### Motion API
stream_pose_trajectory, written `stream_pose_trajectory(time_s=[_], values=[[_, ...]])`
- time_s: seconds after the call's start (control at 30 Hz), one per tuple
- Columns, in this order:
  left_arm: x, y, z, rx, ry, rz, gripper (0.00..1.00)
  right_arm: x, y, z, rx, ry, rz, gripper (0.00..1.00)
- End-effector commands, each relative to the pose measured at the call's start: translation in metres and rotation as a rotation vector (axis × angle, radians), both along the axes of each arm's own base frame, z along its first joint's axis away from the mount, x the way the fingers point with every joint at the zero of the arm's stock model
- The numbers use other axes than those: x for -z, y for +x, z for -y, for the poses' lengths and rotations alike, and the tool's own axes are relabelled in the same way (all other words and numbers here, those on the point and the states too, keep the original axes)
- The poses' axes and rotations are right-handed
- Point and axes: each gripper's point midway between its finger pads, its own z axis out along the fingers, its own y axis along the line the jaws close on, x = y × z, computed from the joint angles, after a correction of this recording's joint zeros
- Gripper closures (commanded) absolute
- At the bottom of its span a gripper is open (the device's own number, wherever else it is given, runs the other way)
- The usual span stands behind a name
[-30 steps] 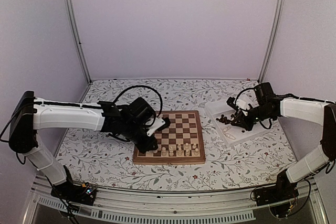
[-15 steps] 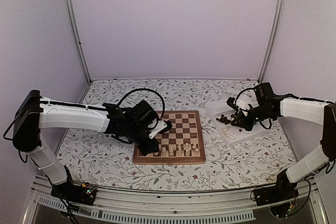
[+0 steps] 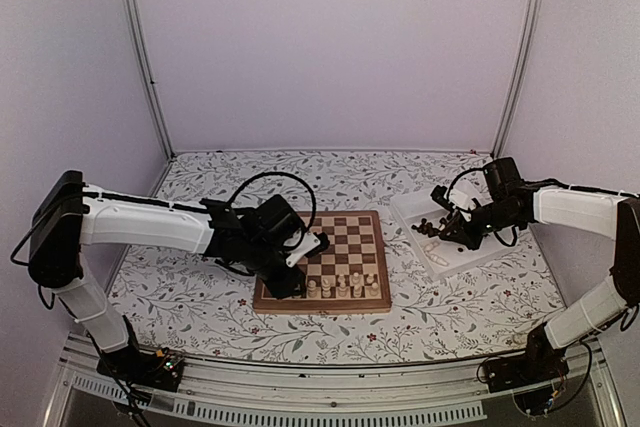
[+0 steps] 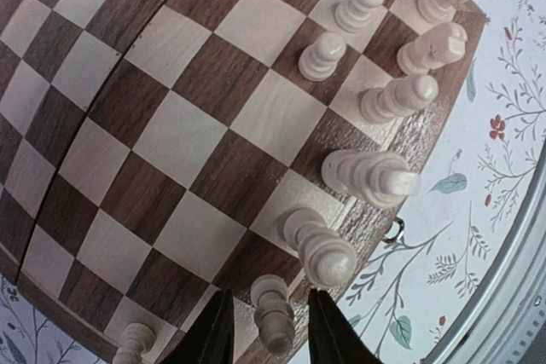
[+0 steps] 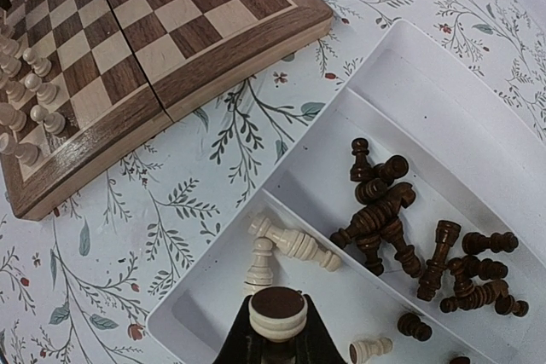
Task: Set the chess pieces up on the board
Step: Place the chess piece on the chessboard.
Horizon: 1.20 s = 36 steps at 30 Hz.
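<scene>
The board (image 3: 345,247) lies mid-table with several cream chess pieces (image 3: 345,287) standing along its near edge. In the left wrist view these cream pieces (image 4: 375,176) line the board's (image 4: 171,125) edge. My left gripper (image 3: 290,282) is at the near-left corner. Its jaws (image 4: 270,300) are open around an upright cream piece (image 4: 273,321), with a gap on each side. My right gripper (image 3: 440,232) hovers over the white tray (image 3: 455,257). It (image 5: 277,334) is shut on a cream piece (image 5: 277,313) held with its dark base toward the camera.
The tray (image 5: 401,36) has one compartment with several dark pieces (image 5: 384,210) and another with a few lying cream pieces (image 5: 294,243). The board's corner (image 5: 145,31) lies left of the tray. A flowered cloth covers the table (image 3: 200,277).
My left gripper has come down a little, settling at the board's near-left corner. My right gripper has hardly moved over the tray.
</scene>
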Motion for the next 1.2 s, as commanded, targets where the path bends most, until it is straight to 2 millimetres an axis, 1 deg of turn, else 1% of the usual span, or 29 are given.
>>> stream_pose_trajectory(time_s=[0.0, 0.1, 0.2, 0.27, 0.4, 0.47, 0.5, 0.6, 0.67, 0.73, 0.77, 0.83, 0.97, 1.07, 1.17], values=[[-0.013, 0.0, 0.008, 0.006, -0.022, 0.033, 0.65, -0.004, 0.0, -0.002, -0.008, 0.003, 0.019, 0.93], [-0.033, 0.006, 0.003, -0.015, -0.025, 0.078, 0.62, -0.012, -0.002, -0.007, -0.02, 0.027, 0.021, 0.93], [-0.066, 0.021, -0.003, -0.053, -0.032, 0.186, 0.57, -0.034, -0.005, -0.017, -0.046, 0.098, 0.021, 0.94], [-0.092, 0.031, 0.001, -0.055, -0.074, 0.262, 0.55, -0.052, -0.01, -0.026, -0.076, 0.165, 0.012, 0.94], [-0.153, 0.052, 0.028, -0.046, -0.274, 0.45, 0.52, -0.092, -0.022, -0.051, -0.148, 0.354, -0.07, 0.94], [-0.178, 0.057, 0.044, -0.015, -0.37, 0.523, 0.51, -0.105, -0.031, -0.06, -0.182, 0.432, -0.158, 0.93], [-0.188, 0.06, 0.051, -0.004, -0.413, 0.552, 0.5, -0.11, -0.034, -0.064, -0.201, 0.456, -0.191, 0.93], [-0.209, 0.067, 0.073, -0.004, -0.521, 0.574, 0.46, -0.112, -0.035, -0.071, -0.226, 0.435, -0.219, 0.93], [-0.212, 0.072, 0.091, -0.01, -0.581, 0.523, 0.46, -0.108, -0.037, -0.076, -0.251, 0.36, -0.177, 0.94], [-0.21, 0.068, 0.11, 0.019, -0.633, 0.439, 0.46, -0.104, -0.043, -0.083, -0.285, 0.29, -0.132, 0.94], [-0.21, 0.068, 0.118, 0.018, -0.66, 0.394, 0.46, -0.105, -0.047, -0.086, -0.307, 0.263, -0.101, 0.94], [-0.216, 0.067, 0.132, 0.029, -0.755, 0.31, 0.46, -0.108, -0.055, -0.092, -0.343, 0.228, -0.062, 0.94], [-0.213, 0.06, 0.147, 0.054, -0.881, 0.155, 0.46, -0.115, -0.066, -0.104, -0.404, 0.176, 0.017, 0.94], [-0.207, 0.055, 0.156, 0.069, -0.906, 0.081, 0.46, -0.122, -0.07, -0.112, -0.425, 0.166, 0.043, 0.94], [-0.202, 0.05, 0.161, 0.078, -0.922, 0.029, 0.46, -0.125, -0.072, -0.118, -0.436, 0.146, 0.052, 0.94]])
